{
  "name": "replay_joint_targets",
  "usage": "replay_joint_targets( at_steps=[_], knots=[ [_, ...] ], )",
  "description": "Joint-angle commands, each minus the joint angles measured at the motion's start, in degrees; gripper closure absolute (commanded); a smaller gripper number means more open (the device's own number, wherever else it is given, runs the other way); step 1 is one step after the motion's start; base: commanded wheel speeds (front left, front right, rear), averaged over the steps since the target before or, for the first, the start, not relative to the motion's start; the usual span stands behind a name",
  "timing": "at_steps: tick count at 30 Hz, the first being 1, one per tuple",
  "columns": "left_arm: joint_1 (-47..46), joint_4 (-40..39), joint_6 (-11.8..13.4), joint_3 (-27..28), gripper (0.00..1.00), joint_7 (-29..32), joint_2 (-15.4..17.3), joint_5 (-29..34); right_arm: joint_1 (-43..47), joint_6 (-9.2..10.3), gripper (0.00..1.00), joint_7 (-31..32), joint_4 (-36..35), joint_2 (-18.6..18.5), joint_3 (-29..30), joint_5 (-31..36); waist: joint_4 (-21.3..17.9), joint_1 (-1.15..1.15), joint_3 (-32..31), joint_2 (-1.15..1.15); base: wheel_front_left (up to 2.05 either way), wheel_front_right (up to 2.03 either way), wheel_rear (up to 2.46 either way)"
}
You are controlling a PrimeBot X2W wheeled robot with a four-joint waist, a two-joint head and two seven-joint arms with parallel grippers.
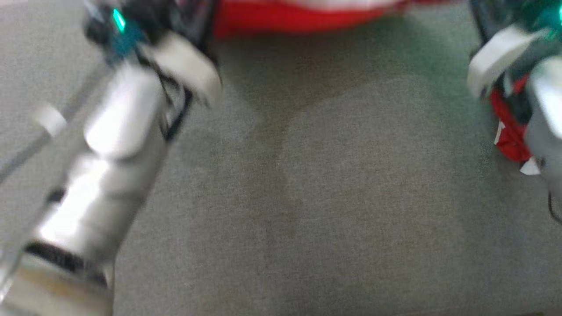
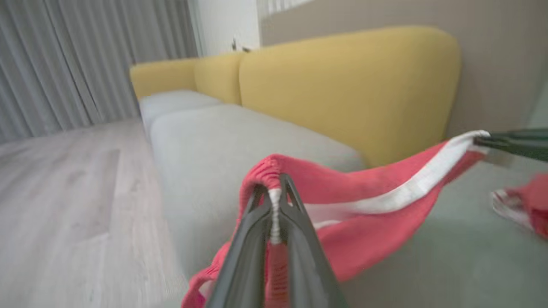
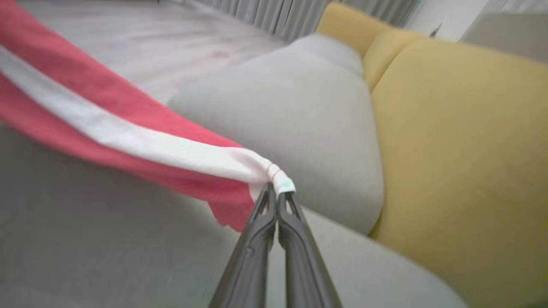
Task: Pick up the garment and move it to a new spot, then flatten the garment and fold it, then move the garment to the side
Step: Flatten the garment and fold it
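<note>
The garment (image 2: 364, 192) is red cloth with a broad white stripe, stretched in the air between my two grippers above a grey sofa seat (image 1: 351, 197). In the left wrist view my left gripper (image 2: 276, 190) is shut on the garment's ribbed red edge. My right gripper (image 3: 276, 192) is shut on the end of the white stripe, and its dark fingers (image 2: 509, 143) come in from the right of the left wrist view. In the blurred head view the garment (image 1: 298, 17) runs along the top edge, and more red cloth (image 1: 509, 131) lies on the seat by my right arm.
A yellow backrest (image 3: 462, 149) rises behind the grey seat cushions (image 3: 308, 115). Pale wooden floor (image 2: 64, 205) lies in front of the sofa, with grey curtains (image 2: 85, 60) beyond. A red and white bit of cloth (image 2: 526, 205) lies on the seat.
</note>
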State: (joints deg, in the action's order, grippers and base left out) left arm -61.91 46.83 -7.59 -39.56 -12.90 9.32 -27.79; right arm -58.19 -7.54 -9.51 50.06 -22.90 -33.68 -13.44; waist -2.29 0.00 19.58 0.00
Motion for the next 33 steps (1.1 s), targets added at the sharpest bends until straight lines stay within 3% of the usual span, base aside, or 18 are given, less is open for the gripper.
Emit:
replay_joint_targets(
  at_steps=[1,9,18,26,33],
  knots=[
    [0.25,-2.76,0.12,-1.74,1.0,0.08,4.1,-2.51,0.95,0.05,1.0,1.43,-0.65,-1.86,-2.7,-2.73,0.15,0.0,-1.28,0.0,0.0,0.0,0.0],
    [10.62,-8.83,0.11,-12.53,1.0,0.42,11.98,-11.27,6.98,0.05,1.0,9.91,-5.17,-10.37,-16.61,-17.74,0.43,0.0,-6.94,0.0,0.0,0.0,0.0],
    [18.65,-15.0,0.15,-17.39,1.0,1.32,15.51,-13.59,12.97,0.05,1.0,16.75,-17.02,-21.27,-25.42,-31.37,0.25,0.0,-13.23,0.0,0.0,0.0,0.0],
    [25.72,-22.87,2.1,-19.48,1.0,4.32,17.89,-15.02,20.12,0.05,1.0,20.01,-25.5,-27.95,-25.97,-39.34,-0.04,0.0,-17.29,0.0,0.0,0.0,0.0],
    [29.46,-33.06,6.24,-18.66,1.0,6.47,20.94,-16.78,27.33,0.05,1.0,21.11,-33.29,-34.55,-20.9,-43.8,1.21,0.0,-17.1,0.0,0.0,0.0,0.0]
  ],
)
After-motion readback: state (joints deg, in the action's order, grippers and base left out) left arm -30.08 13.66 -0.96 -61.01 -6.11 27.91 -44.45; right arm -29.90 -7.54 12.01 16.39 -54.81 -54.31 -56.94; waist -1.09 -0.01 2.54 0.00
